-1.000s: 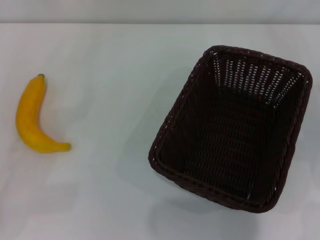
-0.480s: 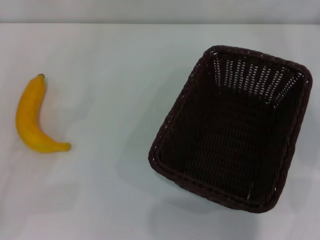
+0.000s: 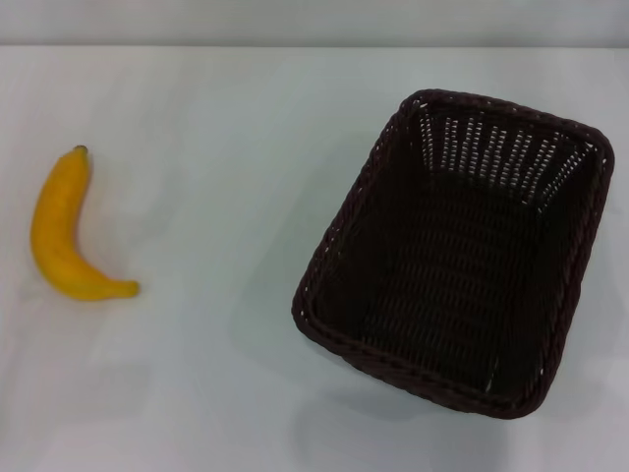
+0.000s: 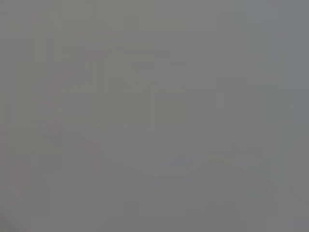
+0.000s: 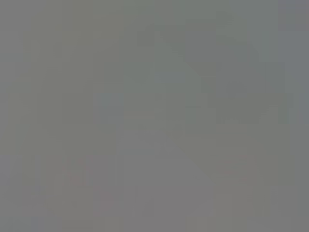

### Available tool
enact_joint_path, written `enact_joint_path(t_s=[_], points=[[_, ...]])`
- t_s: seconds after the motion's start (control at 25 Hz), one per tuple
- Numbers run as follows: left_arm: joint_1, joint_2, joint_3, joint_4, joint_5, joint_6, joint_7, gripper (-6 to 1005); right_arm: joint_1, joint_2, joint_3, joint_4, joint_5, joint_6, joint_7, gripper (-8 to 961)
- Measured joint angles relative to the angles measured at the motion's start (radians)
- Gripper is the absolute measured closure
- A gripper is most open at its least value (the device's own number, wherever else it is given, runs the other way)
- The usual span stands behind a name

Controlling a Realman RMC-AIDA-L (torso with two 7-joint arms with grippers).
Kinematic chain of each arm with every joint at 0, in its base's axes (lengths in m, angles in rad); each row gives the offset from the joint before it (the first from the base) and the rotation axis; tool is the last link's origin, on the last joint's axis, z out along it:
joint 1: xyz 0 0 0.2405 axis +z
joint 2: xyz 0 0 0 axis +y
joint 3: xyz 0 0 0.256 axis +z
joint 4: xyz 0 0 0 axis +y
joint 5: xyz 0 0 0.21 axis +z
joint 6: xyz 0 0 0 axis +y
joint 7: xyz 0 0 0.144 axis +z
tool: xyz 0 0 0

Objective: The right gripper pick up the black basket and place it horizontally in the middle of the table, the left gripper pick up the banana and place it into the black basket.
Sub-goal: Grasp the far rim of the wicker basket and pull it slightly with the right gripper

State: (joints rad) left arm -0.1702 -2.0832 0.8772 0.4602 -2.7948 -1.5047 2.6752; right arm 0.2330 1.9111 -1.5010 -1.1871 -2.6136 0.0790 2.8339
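Note:
In the head view the black basket [image 3: 462,251] stands upright on the white table [image 3: 226,128] at the right, its long side running near to far and slightly tilted, empty inside. The yellow banana [image 3: 59,236] lies on the table at the far left, dark stem tip pointing away from me. Neither gripper shows in the head view. Both wrist views are plain grey and show no object and no fingers.
The table's far edge meets a pale wall [image 3: 314,20] at the top of the head view. Bare tabletop lies between the banana and the basket.

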Motion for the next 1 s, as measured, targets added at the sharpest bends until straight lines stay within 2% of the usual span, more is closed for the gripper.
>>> enact_joint_path(t_s=[0.28, 0.48, 0.56, 0.72, 0.84, 0.92, 1.0], points=[[0.000, 0.000, 0.000, 0.000, 0.000, 0.000, 0.000, 128, -0.004, 0.004, 0.111, -0.220, -0.006, -0.492, -0.027, 108], [-0.007, 0.002, 0.000, 0.000, 0.000, 0.009, -0.001, 129, 0.031, 0.029, 0.225, -0.349, 0.048, -0.842, -0.159, 109], [-0.010, 0.004, 0.000, 0.000, 0.001, 0.012, -0.001, 129, 0.075, 0.041, 0.297, -0.369, 0.111, -1.006, -0.240, 109], [-0.016, 0.004, 0.008, 0.000, 0.004, 0.022, -0.003, 130, 0.181, 0.048, 0.429, -0.367, 0.192, -1.277, -0.352, 109], [-0.022, 0.004, 0.022, 0.000, 0.007, 0.024, -0.003, 130, 0.250, 0.045, 0.478, -0.349, 0.207, -1.406, -0.403, 108], [-0.022, 0.005, 0.025, 0.000, 0.011, 0.024, -0.003, 130, 0.267, 0.043, 0.487, -0.342, 0.209, -1.431, -0.414, 108], [-0.022, 0.004, 0.025, 0.000, 0.014, 0.024, -0.003, 130, 0.317, 0.034, 0.511, -0.306, 0.236, -1.498, -0.448, 108]])
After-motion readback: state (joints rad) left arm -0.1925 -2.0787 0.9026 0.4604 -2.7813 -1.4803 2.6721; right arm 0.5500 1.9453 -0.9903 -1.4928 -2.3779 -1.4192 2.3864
